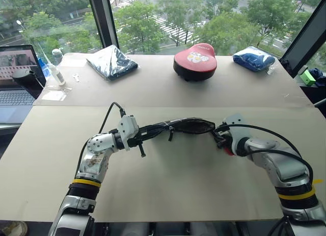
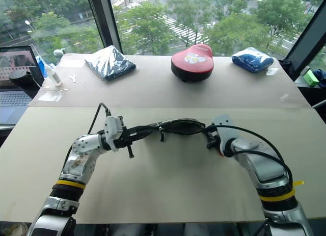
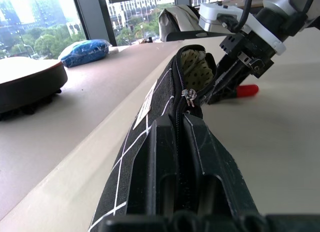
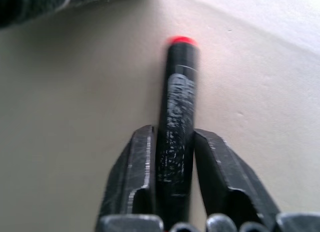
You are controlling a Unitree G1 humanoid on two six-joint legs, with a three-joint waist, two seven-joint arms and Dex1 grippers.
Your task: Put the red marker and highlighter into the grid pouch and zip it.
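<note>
Right gripper [image 4: 172,157] pinches the red marker [image 4: 177,106] just beside the open end of the grid pouch [image 3: 165,96]; left gripper [image 3: 182,157] clamps the pouch above the table [image 1: 168,185]. Next: steer the marker into the mouth, likely needing careful aim.

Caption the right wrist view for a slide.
Right gripper shut on the red marker above the table, the grid pouch just beyond.
</note>
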